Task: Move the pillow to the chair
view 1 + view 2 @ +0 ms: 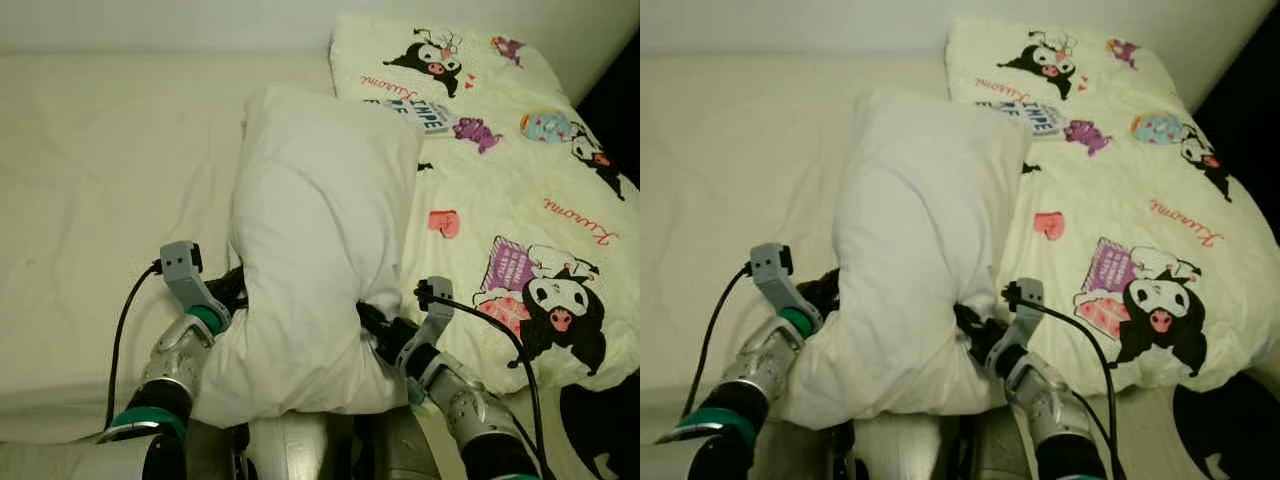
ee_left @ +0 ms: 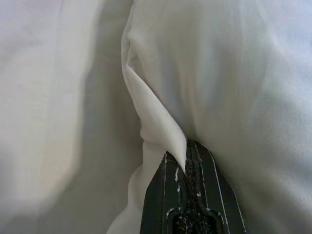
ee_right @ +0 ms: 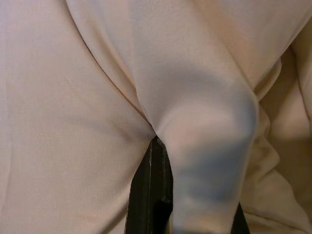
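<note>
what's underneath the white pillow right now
The white pillow is held between the left pincer and right pincer. Under it is the cream bed sheet; the bed directly beneath it is covered.

The cartoon-print duvet bears red script reading "Kuromi".

A cream-sheeted bed carries everything. On its right lies a cartoon-print duvet. A white pillow sits at the near middle.
</note>
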`<state>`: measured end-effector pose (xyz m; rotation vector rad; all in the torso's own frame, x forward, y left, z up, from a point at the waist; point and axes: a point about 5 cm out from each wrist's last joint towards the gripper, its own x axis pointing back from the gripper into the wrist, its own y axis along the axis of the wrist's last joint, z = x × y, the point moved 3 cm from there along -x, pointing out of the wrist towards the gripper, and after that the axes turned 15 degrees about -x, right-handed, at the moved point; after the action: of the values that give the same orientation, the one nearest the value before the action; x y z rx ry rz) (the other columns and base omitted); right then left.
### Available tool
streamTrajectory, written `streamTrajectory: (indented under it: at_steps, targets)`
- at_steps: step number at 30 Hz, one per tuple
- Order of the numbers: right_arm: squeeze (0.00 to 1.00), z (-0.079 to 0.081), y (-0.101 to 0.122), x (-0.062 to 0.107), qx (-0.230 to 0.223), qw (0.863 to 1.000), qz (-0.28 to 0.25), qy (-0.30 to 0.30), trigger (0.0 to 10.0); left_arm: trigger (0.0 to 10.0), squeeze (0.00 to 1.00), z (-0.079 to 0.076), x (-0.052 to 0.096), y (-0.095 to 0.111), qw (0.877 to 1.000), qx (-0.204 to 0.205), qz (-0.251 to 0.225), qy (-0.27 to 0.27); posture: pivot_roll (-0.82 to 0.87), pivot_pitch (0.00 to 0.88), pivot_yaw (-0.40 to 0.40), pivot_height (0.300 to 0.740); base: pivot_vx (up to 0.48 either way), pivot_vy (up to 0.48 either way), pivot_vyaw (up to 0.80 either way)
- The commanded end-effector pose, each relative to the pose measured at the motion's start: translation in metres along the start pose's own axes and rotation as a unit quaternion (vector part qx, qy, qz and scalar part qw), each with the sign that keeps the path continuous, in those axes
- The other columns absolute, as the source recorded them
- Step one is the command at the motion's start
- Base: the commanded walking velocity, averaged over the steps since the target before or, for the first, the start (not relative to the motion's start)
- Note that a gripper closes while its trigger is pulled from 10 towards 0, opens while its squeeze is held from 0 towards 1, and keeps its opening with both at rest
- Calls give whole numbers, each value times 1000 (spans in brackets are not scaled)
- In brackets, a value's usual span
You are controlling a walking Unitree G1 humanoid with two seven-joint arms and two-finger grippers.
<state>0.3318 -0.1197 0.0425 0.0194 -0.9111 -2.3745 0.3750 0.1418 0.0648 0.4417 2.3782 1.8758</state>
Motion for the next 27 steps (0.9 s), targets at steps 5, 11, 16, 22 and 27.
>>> streamTrajectory:
  at_steps: [5,11,16,22,27]
  targets:
    - [0,17,-14,-11,21,999,27,24,0,0,0,-15,4,-19,1000,-6,18,-10,15,47,6,610,0,0,0]
    - [0,44,7,-18,52,997,-13,62,0,0,0,-14,6,14,997,-63,-51,-4,47,32,-14,610,0,0,0]
    - [0,71,35,-23,88,989,-92,75,0,0,0,-29,11,44,986,-128,-103,-21,64,18,-28,610,0,0,0]
    - [0,79,41,-26,126,984,-117,52,10000,10000,0,-35,11,55,977,-188,-104,4,68,4,-34,610,0,0,0]
    - [0,77,41,-25,170,977,-130,24,10000,10000,0,-41,12,62,973,-204,-106,17,75,0,-34,610,0,0,0]
